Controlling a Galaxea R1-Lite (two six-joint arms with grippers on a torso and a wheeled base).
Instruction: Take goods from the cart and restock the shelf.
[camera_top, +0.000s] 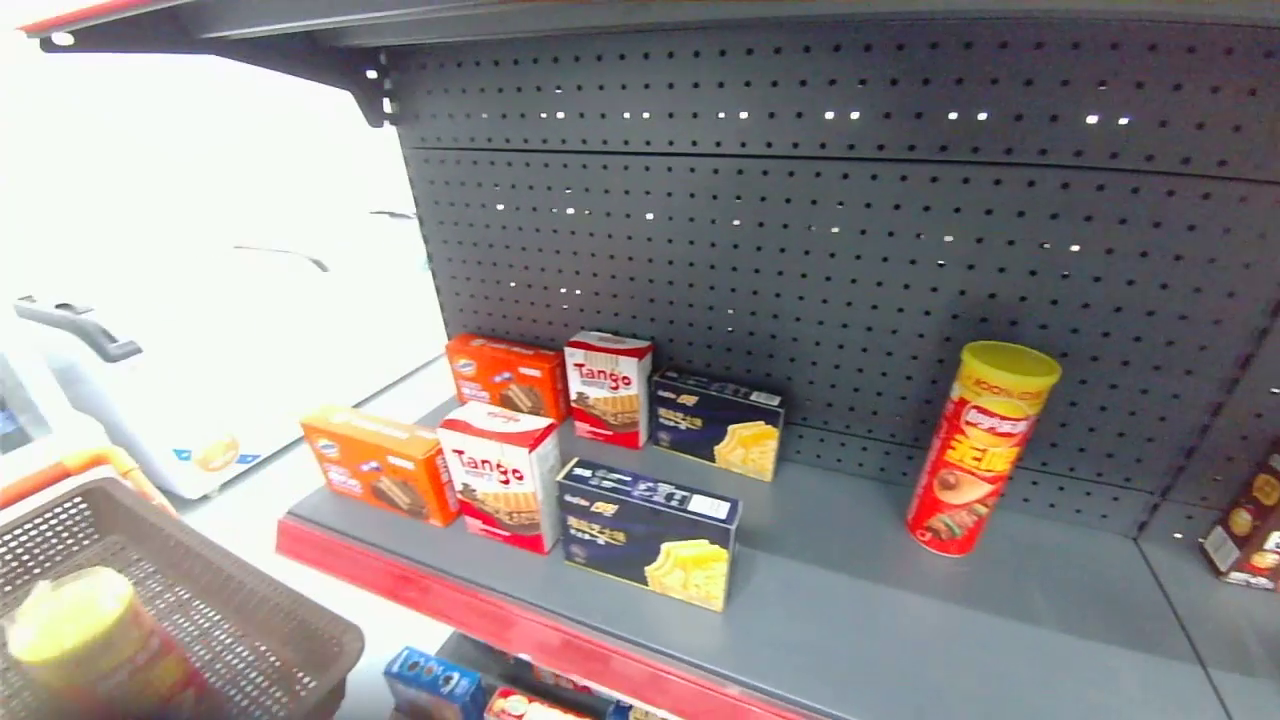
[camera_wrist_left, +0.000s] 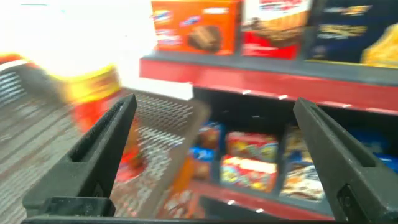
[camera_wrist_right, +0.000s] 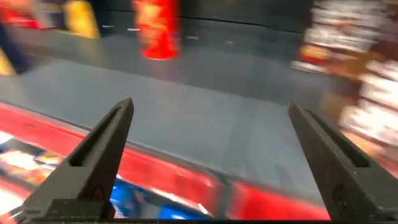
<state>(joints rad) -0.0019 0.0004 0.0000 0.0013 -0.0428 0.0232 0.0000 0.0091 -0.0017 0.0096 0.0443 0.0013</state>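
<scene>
At far left, in the brown mesh cart basket (camera_top: 250, 600): a yellow-lidded can (camera_top: 75, 640), the goods to be moved, not yet on the shelf. Near it in the left wrist view, the left gripper (camera_wrist_left: 214, 155), jaws wide apart and clamped on nothing, probably spread that far to take the can's round body.

Next along, on the grey shelf (camera_top: 900, 620): orange boxes (camera_top: 385, 465), red-and-white boxes (camera_top: 500, 490) and navy boxes (camera_top: 650, 530). Lined up two deep by kind, faces outward, likely for easy reading from the aisle.

Then a bare stretch of shelf and, upright near the pegboard back (camera_top: 800, 250), a matching red can (camera_top: 985, 450). Probably the marker for the cart can's spot: beside it or in front of it.

Facing the shelf's red front lip, the right gripper (camera_wrist_right: 211, 162), likewise parted and empty, apparently kept clear of the left arm's work. At far right, in the neighbouring bay, a dark box (camera_top: 1245, 530).
</scene>
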